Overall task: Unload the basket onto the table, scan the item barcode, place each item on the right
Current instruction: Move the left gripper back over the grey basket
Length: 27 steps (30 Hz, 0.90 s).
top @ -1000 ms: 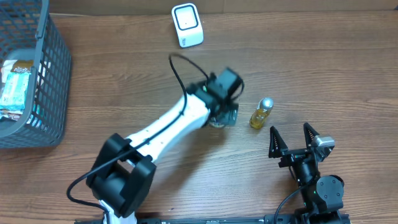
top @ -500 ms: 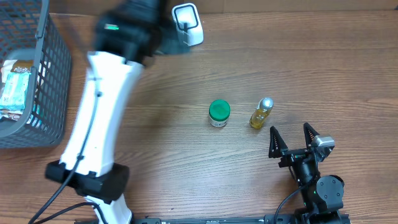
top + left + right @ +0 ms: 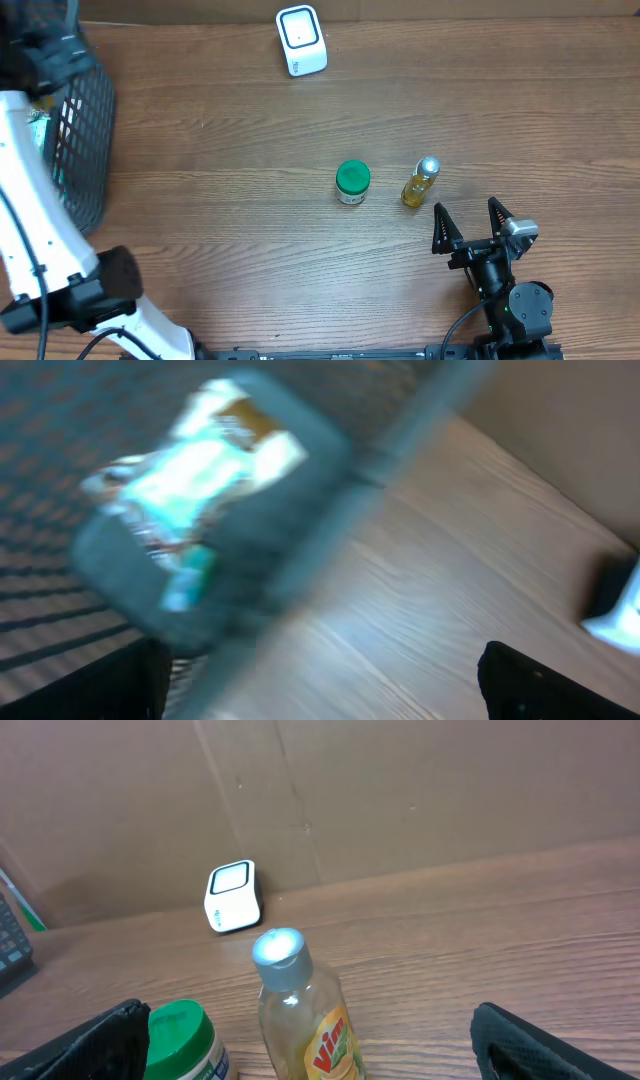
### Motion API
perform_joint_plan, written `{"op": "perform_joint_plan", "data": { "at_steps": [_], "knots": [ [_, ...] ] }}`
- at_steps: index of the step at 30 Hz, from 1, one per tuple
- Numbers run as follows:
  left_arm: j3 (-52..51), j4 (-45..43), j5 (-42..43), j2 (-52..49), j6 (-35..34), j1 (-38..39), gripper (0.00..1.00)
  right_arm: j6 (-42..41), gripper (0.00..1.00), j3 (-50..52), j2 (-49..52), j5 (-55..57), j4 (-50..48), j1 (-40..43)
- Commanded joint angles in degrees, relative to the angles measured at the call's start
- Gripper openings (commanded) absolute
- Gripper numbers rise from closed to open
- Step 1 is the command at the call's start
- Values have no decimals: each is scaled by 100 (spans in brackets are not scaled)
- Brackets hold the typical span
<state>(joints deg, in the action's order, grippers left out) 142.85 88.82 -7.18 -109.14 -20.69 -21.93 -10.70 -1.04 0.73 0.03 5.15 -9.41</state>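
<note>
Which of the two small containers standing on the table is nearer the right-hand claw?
The yellow bottle with the silver cap, just beyond the right gripper; the green-lidded jar stands farther off, to the bottle's left.

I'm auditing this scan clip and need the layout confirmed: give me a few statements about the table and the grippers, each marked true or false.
1. The green-lidded jar stands on the table beside the yellow bottle, not touching it. True.
2. The right gripper is shut on the yellow bottle. False: its jaws are open and empty, and the bottle stands apart in front of them.
3. The left gripper is over the basket, jaws open. True.
4. The scanner lies inside the basket. False: it sits on the table at the far edge, well away from the basket.
</note>
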Motion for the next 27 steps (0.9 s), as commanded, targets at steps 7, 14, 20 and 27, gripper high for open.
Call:
{"op": "perform_joint_plan", "data": {
  "at_steps": [7,14,20,27],
  "knots": [
    [-721,-59,-92,50,15,-1204,99,0,100,59,-57,26,-35,7],
    [-2256,-887,-90,48,240,-1434,99,0,100,59,-57,26,-35,7],
    [-3495,-1661,-92,48,409,-1445,100,0,100,59,-57,26,-37,7],
    [-4697,-2695,-92,48,538,-1453,100,0,100,59,-57,26,-35,7]
  ]
}}
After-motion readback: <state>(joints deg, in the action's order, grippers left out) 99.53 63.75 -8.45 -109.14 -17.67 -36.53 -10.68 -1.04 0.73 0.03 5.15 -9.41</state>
